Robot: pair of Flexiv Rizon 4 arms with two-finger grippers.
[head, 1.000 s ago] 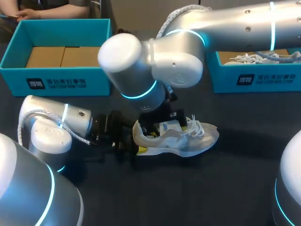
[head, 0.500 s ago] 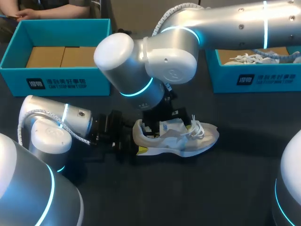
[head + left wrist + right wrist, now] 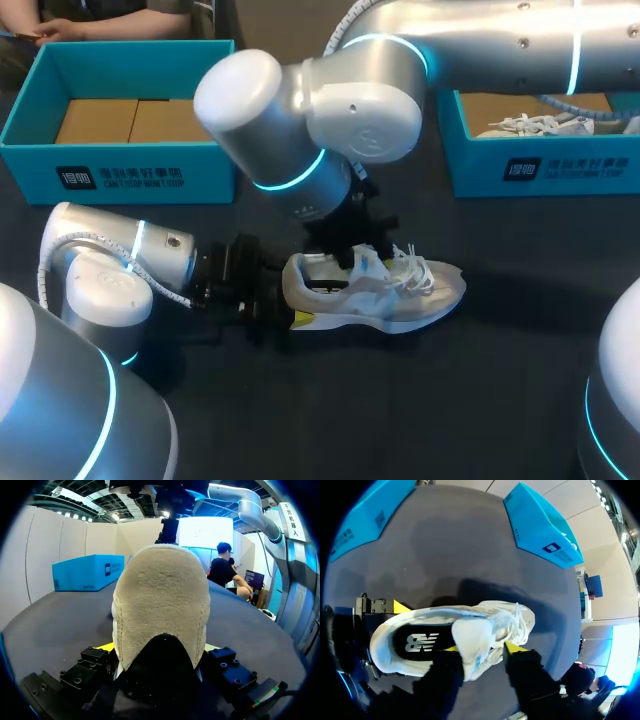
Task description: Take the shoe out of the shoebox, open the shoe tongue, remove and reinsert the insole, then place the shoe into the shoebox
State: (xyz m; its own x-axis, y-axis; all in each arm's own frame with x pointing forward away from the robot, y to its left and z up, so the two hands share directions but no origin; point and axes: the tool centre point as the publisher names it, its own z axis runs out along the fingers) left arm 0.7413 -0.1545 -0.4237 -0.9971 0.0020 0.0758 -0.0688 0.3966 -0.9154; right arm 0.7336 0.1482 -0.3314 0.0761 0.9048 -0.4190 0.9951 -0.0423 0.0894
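Tension matters: the right gripper (image 3: 482, 649) is closing on the tongue (image 3: 470, 637) — peel it slowly toward the toe at 3 o'clock. The left gripper (image 3: 272, 302) seems clamped on the heel (image 3: 160, 605) at 9 o'clock, steadying the shoe (image 3: 390, 300) on the table (image 3: 480, 400).

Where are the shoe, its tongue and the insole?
shoe (image 3: 160, 605): left wrist view, on the back of the heel.
tongue (image 3: 470, 637): right wrist view, on its middle.
insole (image 3: 417, 642): right wrist view, on its heel part.
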